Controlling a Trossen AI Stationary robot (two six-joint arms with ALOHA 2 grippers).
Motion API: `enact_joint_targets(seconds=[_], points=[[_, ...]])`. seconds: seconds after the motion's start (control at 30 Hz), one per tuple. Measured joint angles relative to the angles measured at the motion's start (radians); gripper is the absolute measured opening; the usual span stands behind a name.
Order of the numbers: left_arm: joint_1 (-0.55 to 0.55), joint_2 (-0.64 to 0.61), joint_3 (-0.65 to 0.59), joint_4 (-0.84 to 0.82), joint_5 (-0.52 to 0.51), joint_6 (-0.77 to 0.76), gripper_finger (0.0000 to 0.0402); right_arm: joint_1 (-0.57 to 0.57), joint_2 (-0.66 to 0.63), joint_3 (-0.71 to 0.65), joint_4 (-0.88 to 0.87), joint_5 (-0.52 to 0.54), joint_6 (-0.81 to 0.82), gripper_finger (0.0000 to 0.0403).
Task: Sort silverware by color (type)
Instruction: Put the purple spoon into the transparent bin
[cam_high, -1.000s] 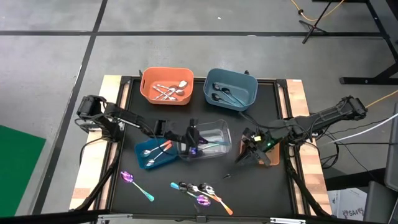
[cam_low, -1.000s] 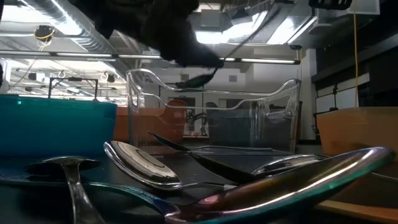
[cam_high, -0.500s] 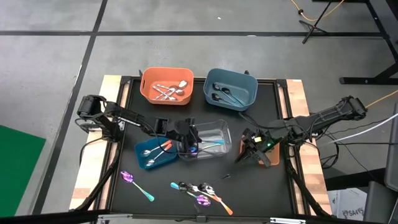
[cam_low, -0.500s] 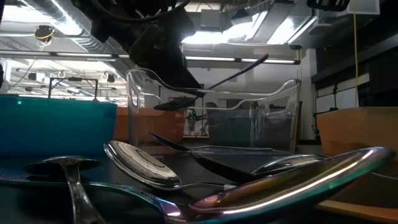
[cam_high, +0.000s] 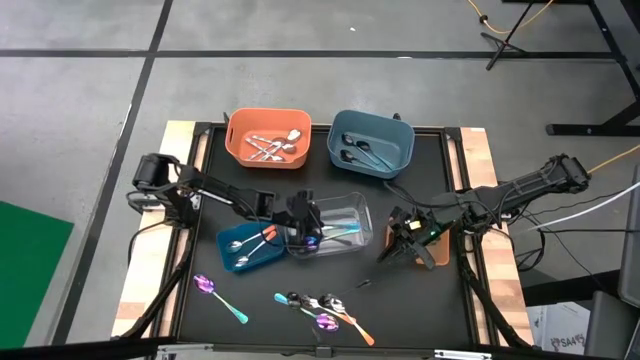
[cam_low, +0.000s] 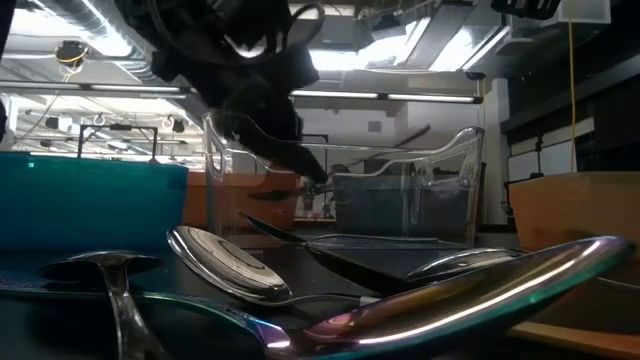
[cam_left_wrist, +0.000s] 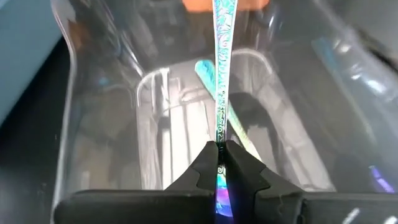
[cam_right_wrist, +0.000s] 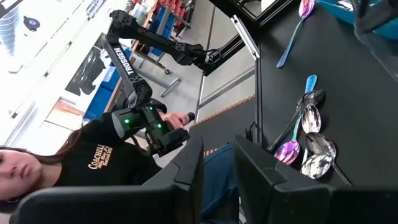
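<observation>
Silverware lies sorted and unsorted across the black table (cam_high: 420, 310). Plain silver pieces (cam_high: 272, 147) sit in the orange bin (cam_high: 267, 137) at the far side, and dark pieces (cam_high: 360, 152) sit in the grey-blue bin (cam_high: 371, 143) to its right. A bright blue bin (cam_high: 250, 245) near the table's middle holds pieces with orange handles (cam_high: 255, 243). Just right of it stands the clear bin (cam_high: 335, 224), with a teal-handled piece (cam_left_wrist: 214, 81) lying on its floor.

The left gripper (cam_high: 300, 215) hangs over the clear bin's left end, its fingers (cam_left_wrist: 239, 171) pinched tight on the handle of an iridescent spoon (cam_left_wrist: 222, 74), which reaches out over the bin's inside. In the low view the same gripper (cam_low: 285, 150) shows dark against the bin's clear wall.

The right gripper (cam_high: 405, 238) hangs over the brown bin (cam_high: 432, 250) at the right, fingers (cam_right_wrist: 189, 168) partly apart with nothing between them.

Still loose on the near part of the table are an iridescent spoon with a teal handle (cam_high: 218, 297) at the left and a small heap of mixed spoons (cam_high: 325, 310) near the front edge. A person in a dark shirt (cam_right_wrist: 93, 162) stands beyond the table.
</observation>
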Motion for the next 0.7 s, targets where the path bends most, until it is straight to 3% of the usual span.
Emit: enact_joint_targets(seconds=[0.33, 0.7], points=[[0.0, 0.058, 0.0, 0.008, -0.009, 0.0, 0.0012, 0.0, 0.0, 0.0, -0.029, 0.043, -0.023, 0.0076], [0.0, 0.072, 0.001, 0.021, -0.011, -0.001, 0.0049, 0.001, 0.001, -0.001, -0.075, 0.11, -0.023, 0.0076]])
